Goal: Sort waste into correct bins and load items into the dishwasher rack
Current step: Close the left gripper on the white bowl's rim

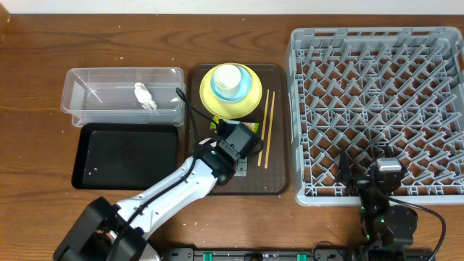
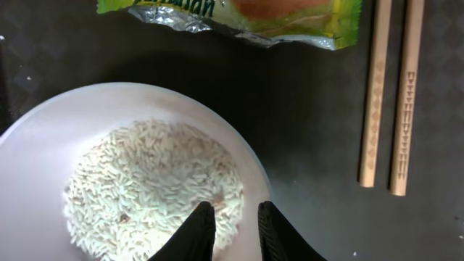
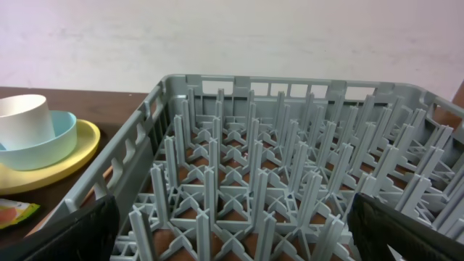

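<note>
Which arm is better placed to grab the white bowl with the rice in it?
Left. The left gripper hangs over the rim of the white bowl, fingertips slightly apart. The right gripper sits at the front edge of the dishwasher rack, far from the bowl.

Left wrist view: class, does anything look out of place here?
A crumpled snack wrapper lies on the dark tray beside the chopsticks, and the white bowl holds loose rice: waste among the dishes.
</note>
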{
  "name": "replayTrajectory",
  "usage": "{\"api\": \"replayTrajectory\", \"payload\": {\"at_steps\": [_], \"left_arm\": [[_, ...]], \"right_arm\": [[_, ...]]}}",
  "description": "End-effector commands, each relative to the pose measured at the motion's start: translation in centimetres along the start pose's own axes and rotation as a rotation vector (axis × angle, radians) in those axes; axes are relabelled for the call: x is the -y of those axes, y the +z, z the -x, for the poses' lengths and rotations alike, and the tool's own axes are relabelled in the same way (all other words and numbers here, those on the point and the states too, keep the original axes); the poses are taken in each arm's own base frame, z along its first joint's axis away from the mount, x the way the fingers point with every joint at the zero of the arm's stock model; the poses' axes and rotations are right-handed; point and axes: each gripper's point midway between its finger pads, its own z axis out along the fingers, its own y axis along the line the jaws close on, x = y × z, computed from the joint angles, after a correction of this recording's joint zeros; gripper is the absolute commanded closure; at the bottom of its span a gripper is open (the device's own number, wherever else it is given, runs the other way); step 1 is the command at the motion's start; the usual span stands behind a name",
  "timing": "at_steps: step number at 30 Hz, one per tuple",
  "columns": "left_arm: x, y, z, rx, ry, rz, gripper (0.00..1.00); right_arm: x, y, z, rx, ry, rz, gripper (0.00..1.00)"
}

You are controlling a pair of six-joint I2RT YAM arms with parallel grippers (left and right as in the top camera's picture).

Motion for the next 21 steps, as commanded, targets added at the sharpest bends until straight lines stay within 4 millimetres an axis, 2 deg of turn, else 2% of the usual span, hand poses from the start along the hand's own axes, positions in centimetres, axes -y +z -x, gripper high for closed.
{"api": "replayTrajectory", "payload": {"at_steps": [1, 15, 21], "left_arm": [[0.4, 0.1, 0.7, 0.016, -0.013, 0.001, 0.76], [0.3, 0.0, 1.2, 0.039, 0.008, 0.011, 0.76], [0.9, -1.7, 2.4, 0.087, -0.005, -0.031, 0.75]], "right_arm": [[0.0, 0.0, -0.1, -0.001, 0.006, -0.001, 0.01], [0.0, 0.0, -0.1, -0.001, 0.006, -0.001, 0.01], [0.0, 0.0, -0.1, -0.001, 0.006, 0.0, 0.01]]}}
